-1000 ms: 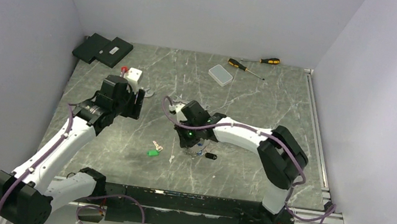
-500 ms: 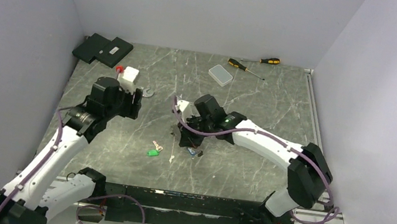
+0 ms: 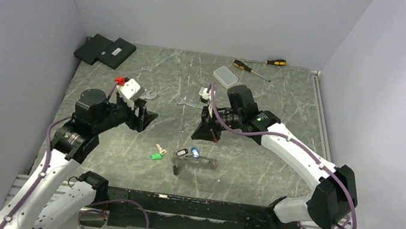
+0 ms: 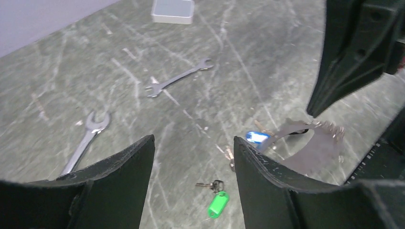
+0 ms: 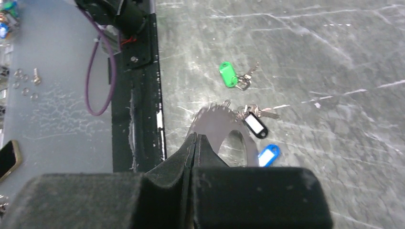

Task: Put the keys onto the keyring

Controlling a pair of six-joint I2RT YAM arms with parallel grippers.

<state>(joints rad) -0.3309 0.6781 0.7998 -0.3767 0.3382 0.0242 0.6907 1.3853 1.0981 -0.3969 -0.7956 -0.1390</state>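
Observation:
My right gripper (image 3: 198, 135) is shut on the keyring (image 3: 205, 162), a floppy grey band loop that hangs from its fingertips (image 5: 196, 136) down to the table. The loop also shows in the right wrist view (image 5: 217, 121) and the left wrist view (image 4: 310, 143). A blue-tagged key (image 3: 195, 150) and a black-tagged key (image 5: 254, 125) lie at the loop; I cannot tell if they are threaded on it. A green-tagged key (image 3: 156, 155) lies apart to the left. My left gripper (image 3: 148, 117) is open and empty, above the green tag (image 4: 217, 202).
Two silver spanners (image 3: 190, 104) (image 3: 152, 95) lie behind the grippers. A clear plastic box (image 3: 225, 76) and two screwdrivers (image 3: 250, 68) sit at the back. Black flat pads (image 3: 105, 50) are at the back left. The table's front rail (image 3: 193, 204) is close to the keys.
My right gripper has risen and moved back and right, pulling the keyring up and uncovering the blue and black tags. My left gripper has swung nearer and towards the centre.

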